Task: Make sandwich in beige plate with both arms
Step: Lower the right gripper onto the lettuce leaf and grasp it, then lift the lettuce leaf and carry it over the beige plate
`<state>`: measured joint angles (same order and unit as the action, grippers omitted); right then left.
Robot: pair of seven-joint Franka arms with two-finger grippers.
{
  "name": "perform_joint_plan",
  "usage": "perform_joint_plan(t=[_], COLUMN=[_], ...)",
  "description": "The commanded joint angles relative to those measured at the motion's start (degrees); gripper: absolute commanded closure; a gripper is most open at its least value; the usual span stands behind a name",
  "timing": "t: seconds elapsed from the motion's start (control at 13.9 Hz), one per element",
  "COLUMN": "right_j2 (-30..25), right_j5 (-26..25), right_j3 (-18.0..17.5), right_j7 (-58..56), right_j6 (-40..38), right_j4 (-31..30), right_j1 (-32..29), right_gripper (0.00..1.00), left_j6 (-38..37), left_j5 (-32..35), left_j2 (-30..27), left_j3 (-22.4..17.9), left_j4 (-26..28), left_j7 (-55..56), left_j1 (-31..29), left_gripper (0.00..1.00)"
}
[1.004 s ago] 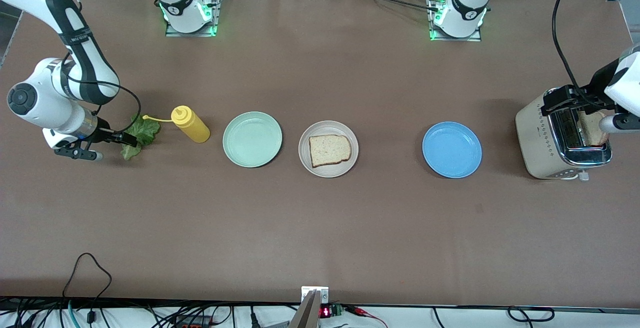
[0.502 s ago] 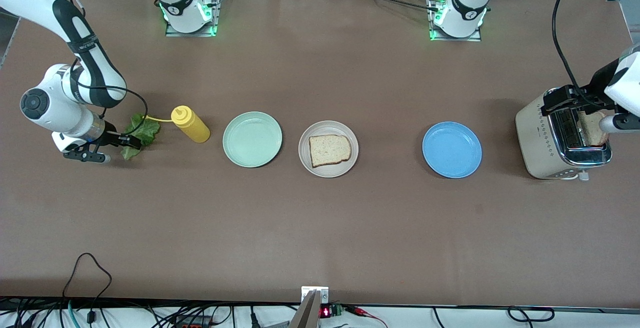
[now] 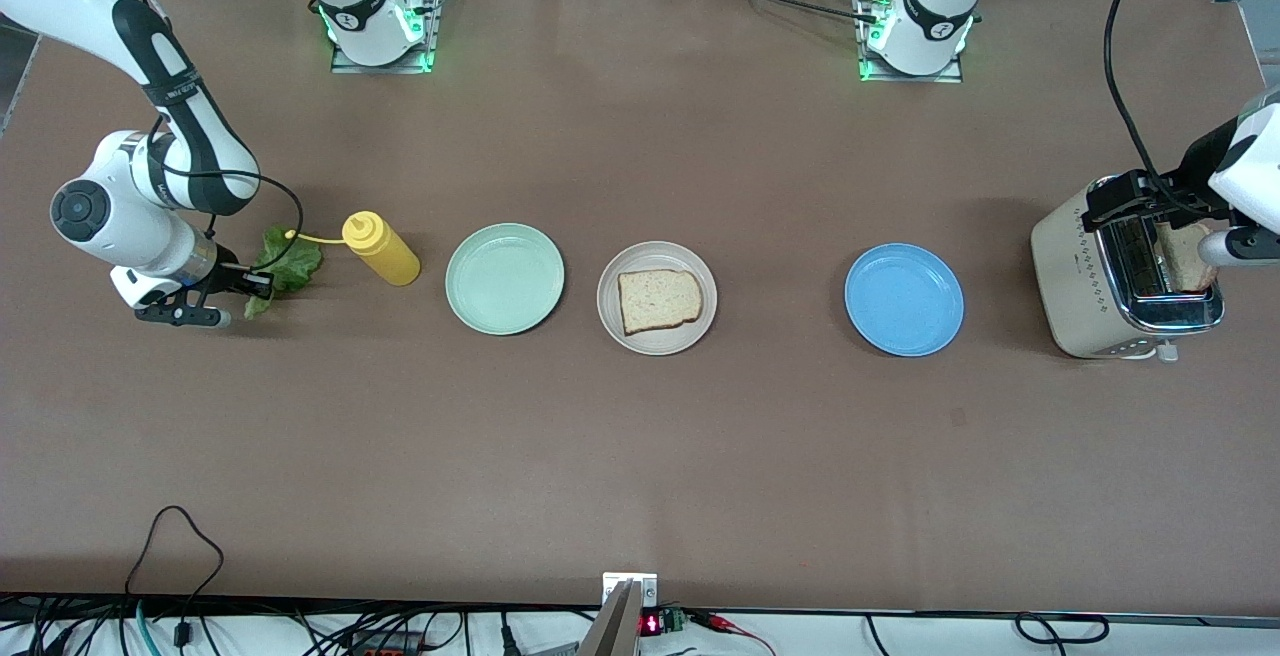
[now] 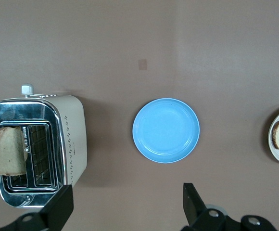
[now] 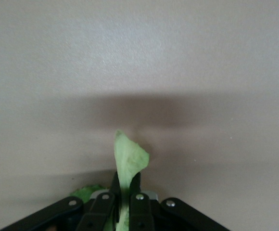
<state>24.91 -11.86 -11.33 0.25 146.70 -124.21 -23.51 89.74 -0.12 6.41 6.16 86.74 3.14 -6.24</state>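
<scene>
A ruffled green lettuce leaf (image 3: pixel 290 264) lies on the table at the right arm's end, beside the yellow bottle. My right gripper (image 3: pixel 255 283) is down at the table and shut on the leaf's edge; in the right wrist view the leaf (image 5: pixel 129 159) stands pinched between the jaws of that gripper (image 5: pixel 125 185). One bread slice (image 3: pixel 658 300) lies on the beige plate (image 3: pixel 655 258) mid-table. A second slice (image 3: pixel 1187 256) sticks out of the toaster (image 3: pixel 1090 276). My left gripper (image 4: pixel 126 204) hangs open and empty high over the toaster's end of the table.
A yellow squeeze bottle (image 3: pixel 381 248) lies tilted between the lettuce and a mint-green plate (image 3: pixel 505 279). A blue plate (image 3: pixel 903 299) sits between the beige plate and the toaster. Cables run along the table edge nearest the front camera.
My right gripper slid in toward the lettuce and its jaws went from open to shut on the leaf's edge. The left arm has stayed still.
</scene>
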Motion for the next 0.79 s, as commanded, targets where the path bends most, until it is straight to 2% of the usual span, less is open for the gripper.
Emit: perform_joint_plan(t=[0.0,0.36,0.43,0.57,0.72], right_j2=[-3.97,-14.61,-16.36,-19.0,-20.77], right_j5=[-1.58,-0.97,0.33,8.13,11.5], right_j3=[-0.54,-0.45,-0.36,-0.54,-2.02], right_j7=[-1.21,-12.71,-15.25,-18.35,-17.31], right_j6=[-3.33,-16.77,-21.41,-33.43,-43.3], right_j4=[-0.07,0.8,2.38,8.42,14.06], right_j1=[-0.39,-2.68,-2.68,-2.24,-1.63], right_gripper=[1.0,1.0,1.0,1.0,1.0], left_j6=[-0.18,-0.45,-0.53,-0.54,-0.45], left_j5=[-0.49,-0.49,-0.49,-0.49,-0.49], left_j2=[-0.79,-0.87,-0.87,-0.87,-0.87], left_j3=[0.17,0.35,0.35,0.35,0.35], left_j4=[0.37,0.36,0.36,0.36,0.36], left_j7=[-1.03,-1.03,-1.03,-1.03,-1.03], left_j1=[-0.35,-0.27,-0.27,-0.27,-0.18], left_gripper=[0.0,0.0,0.0,0.0,0.0])
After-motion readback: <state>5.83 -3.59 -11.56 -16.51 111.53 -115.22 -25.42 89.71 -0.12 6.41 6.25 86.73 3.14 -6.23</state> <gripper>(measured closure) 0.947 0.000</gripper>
